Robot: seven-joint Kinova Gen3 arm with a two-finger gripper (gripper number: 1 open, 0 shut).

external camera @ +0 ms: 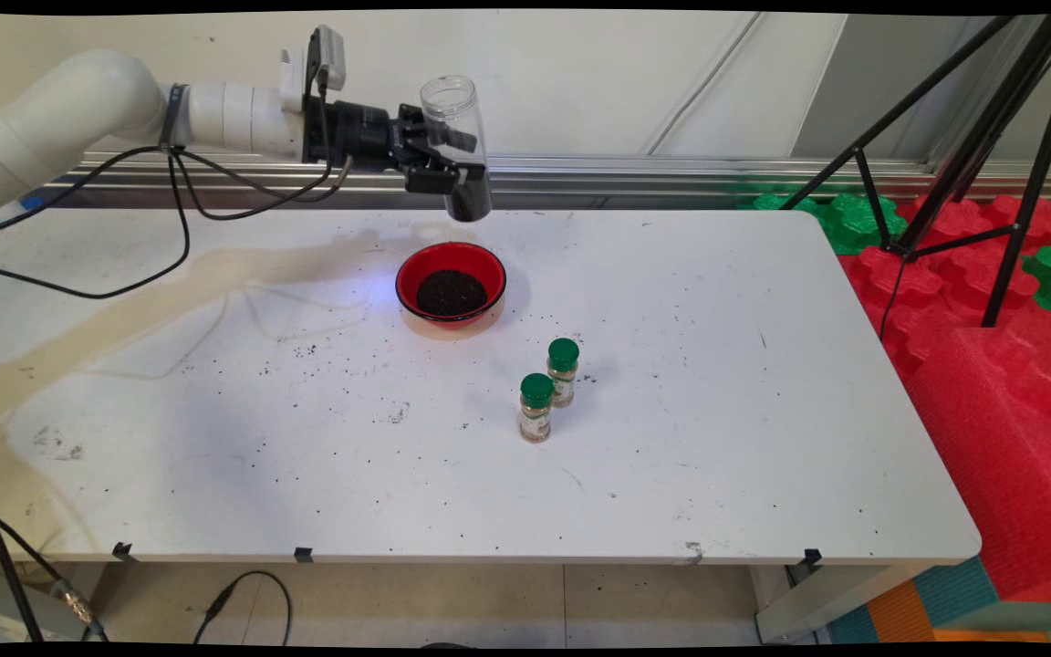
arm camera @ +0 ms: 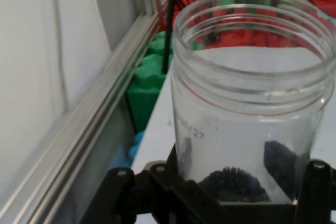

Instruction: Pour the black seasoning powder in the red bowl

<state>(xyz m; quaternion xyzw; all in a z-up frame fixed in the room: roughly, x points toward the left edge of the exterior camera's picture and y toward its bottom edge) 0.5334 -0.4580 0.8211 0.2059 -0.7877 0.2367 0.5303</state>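
My gripper is shut on a clear plastic jar, held upright high above the table's far side with its mouth open at the top. A little dark granular stuff lies in the jar's bottom. In the hand view the jar fills the frame between the black linkage. Just below and slightly toward the near side, a red bowl stands on the white table, holding a heap of the same dark grains.
Two small spice jars with green caps stand side by side nearer the table's middle. Dark crumbs are scattered over the tabletop. Black cables hang from the arm at the left. A tripod and red and green foam blocks lie to the right.
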